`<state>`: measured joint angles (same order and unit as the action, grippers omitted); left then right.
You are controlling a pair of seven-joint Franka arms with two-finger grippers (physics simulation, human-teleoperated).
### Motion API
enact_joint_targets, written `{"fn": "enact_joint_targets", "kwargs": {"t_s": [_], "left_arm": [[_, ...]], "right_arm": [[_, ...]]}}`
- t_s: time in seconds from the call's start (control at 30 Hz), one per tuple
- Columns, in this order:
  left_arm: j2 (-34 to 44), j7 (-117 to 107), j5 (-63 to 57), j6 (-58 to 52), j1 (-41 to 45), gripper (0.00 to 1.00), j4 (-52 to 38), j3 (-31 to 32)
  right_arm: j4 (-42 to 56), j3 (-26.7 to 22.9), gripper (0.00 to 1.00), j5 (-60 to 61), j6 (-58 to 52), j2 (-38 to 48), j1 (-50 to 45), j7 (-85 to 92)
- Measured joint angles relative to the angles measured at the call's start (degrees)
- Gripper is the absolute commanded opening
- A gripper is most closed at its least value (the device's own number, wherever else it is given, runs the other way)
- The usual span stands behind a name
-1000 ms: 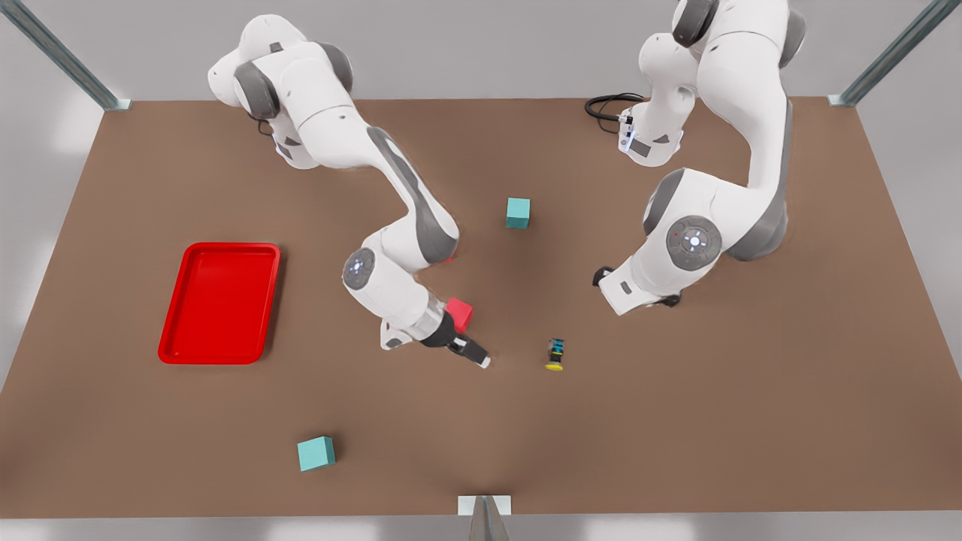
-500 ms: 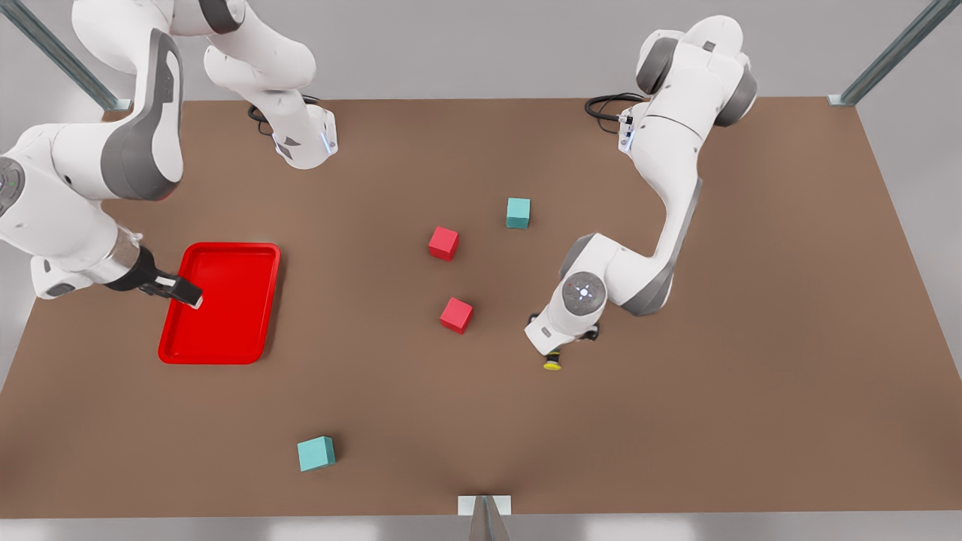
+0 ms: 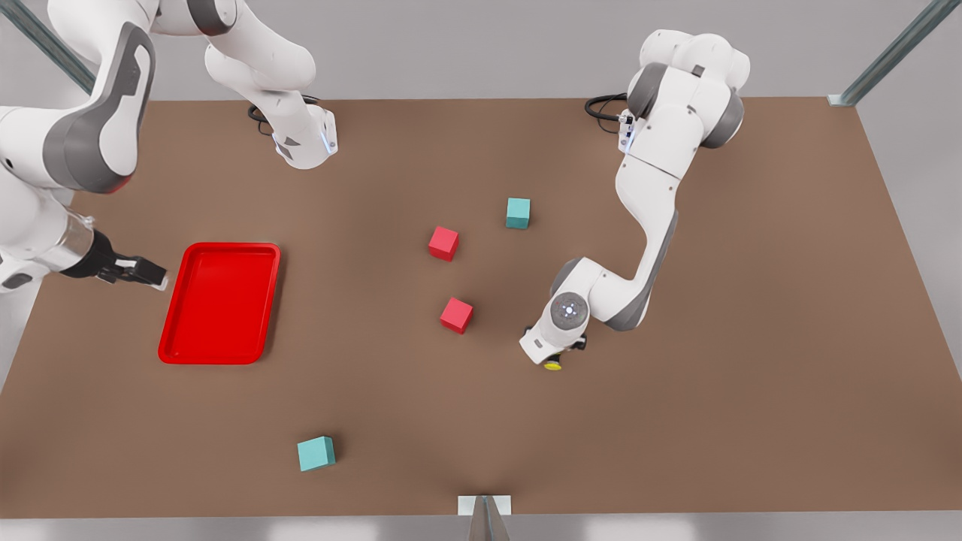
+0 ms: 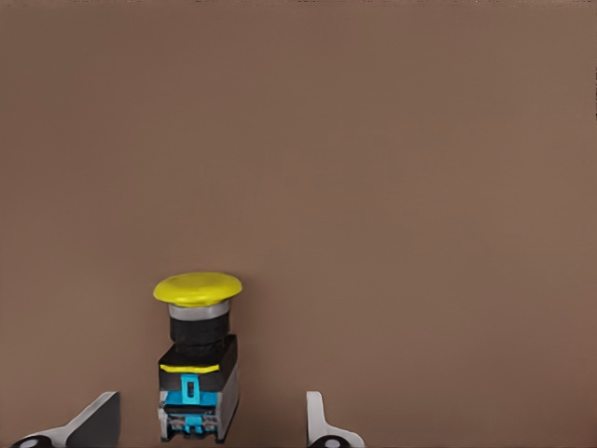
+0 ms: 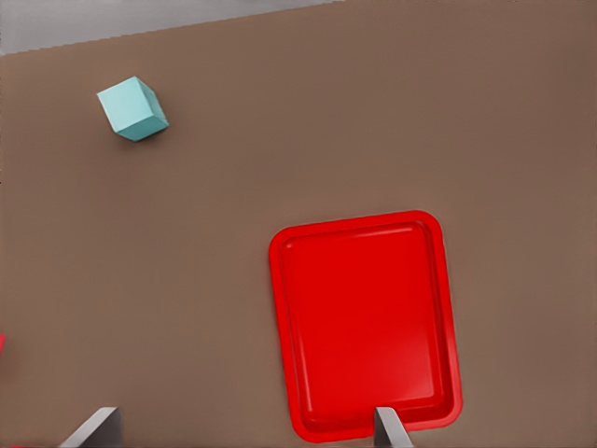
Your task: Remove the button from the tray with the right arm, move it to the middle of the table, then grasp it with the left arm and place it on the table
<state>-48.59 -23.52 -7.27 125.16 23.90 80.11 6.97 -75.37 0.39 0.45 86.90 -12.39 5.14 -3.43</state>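
The button, a black body with a yellow cap, lies on its side on the brown table near the middle. My left gripper hangs over it, open, one fingertip on each side of the body without touching. In the front view the left arm's wrist hides all but the cap. The red tray sits at the front view's left. My right gripper hovers open just left of the tray's rim, with nothing between its fingers.
Two red cubes lie left of the button. One teal cube sits behind them, another near the front edge. A black cable coils at the left arm's base.
The right arm swung from the table's middle out past the tray's left side. The left arm came down over the button, which has stayed where it lay.
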Motion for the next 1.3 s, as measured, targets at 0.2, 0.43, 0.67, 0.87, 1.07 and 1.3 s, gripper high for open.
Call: {"fn": "enact_joint_targets", "kwargs": {"t_s": [0.2, 0.43, 0.67, 0.87, 1.07, 1.3], "left_arm": [[-0.32, 0.38, -1.28, 2.21, -0.86, 0.97, 0.27, -0.11], [-0.95, 0.96, -1.79, 3.68, -1.15, 0.97, 0.70, -0.12], [-1.87, 1.32, -1.86, 4.29, -1.22, 0.76, 0.68, -0.12], [-1.58, 1.19, -2.04, 4.17, -1.26, 0.38, 0.28, -0.06], [0.90, 0.30, -1.23, 0.79, -2.35, 0.38, -2.19, -0.23], [2.05, -9.65, -0.52, -1.14, -2.77, 0.38, -6.62, -0.72]], "right_arm": [[-0.32, 0.11, 1.00, 0.21, 0.11, 1.57, -0.13, 2.59], [-0.58, 0.05, 1.00, 0.23, 0.09, 2.07, -0.02, 4.73], [-0.75, -0.03, 1.00, -0.19, 0.46, 0.13, 0.34, 6.20], [-0.84, -0.12, 1.00, -1.31, -1.82, -0.05, 0.54, 7.02], [-0.52, 0.20, 1.00, -1.92, -4.24, 0.15, -2.05, 7.60], [-0.03, 0.47, 1.00, -1.82, -3.77, -0.36, -4.09, 8.08]]}}
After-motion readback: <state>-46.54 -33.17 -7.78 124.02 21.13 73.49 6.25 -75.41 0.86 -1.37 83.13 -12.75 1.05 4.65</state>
